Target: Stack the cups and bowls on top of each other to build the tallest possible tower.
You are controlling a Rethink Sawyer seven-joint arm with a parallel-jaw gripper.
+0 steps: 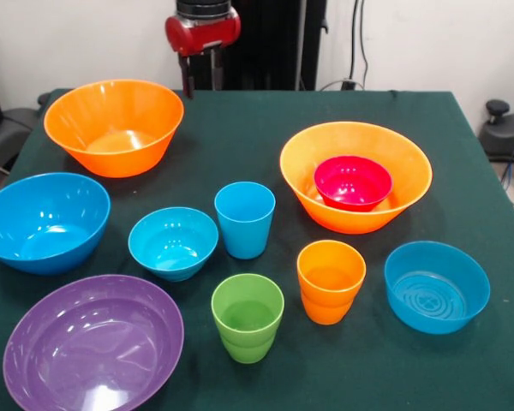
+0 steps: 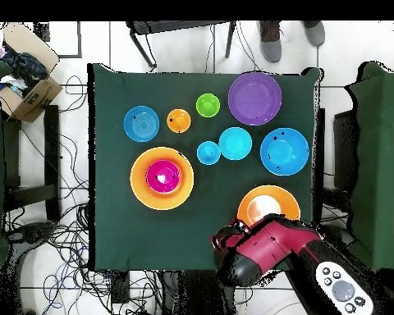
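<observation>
Everything stands upright on the green cloth. A small red bowl (image 1: 353,182) (image 2: 164,176) sits nested in a large orange bowl (image 1: 301,175) (image 2: 139,177); this pair is the only tower. A second large orange bowl (image 1: 113,127) (image 2: 268,203) stands alone, with my gripper (image 1: 188,81) hanging just beside its rim, holding nothing. In the overhead view the arm (image 2: 266,250) covers that bowl's near edge. Separate on the cloth are the blue cup (image 1: 244,219), green cup (image 1: 248,317), orange cup (image 1: 330,281), a large blue bowl (image 1: 43,221), two smaller blue bowls (image 1: 172,242) (image 1: 436,286) and the purple bowl (image 1: 92,342).
The table (image 1: 240,128) is covered to its edges by the dark green cloth. On the floor in the overhead view lie a cardboard box (image 2: 28,82) and tangled cables (image 2: 61,238). A person's shoes (image 2: 290,33) show past the far table edge.
</observation>
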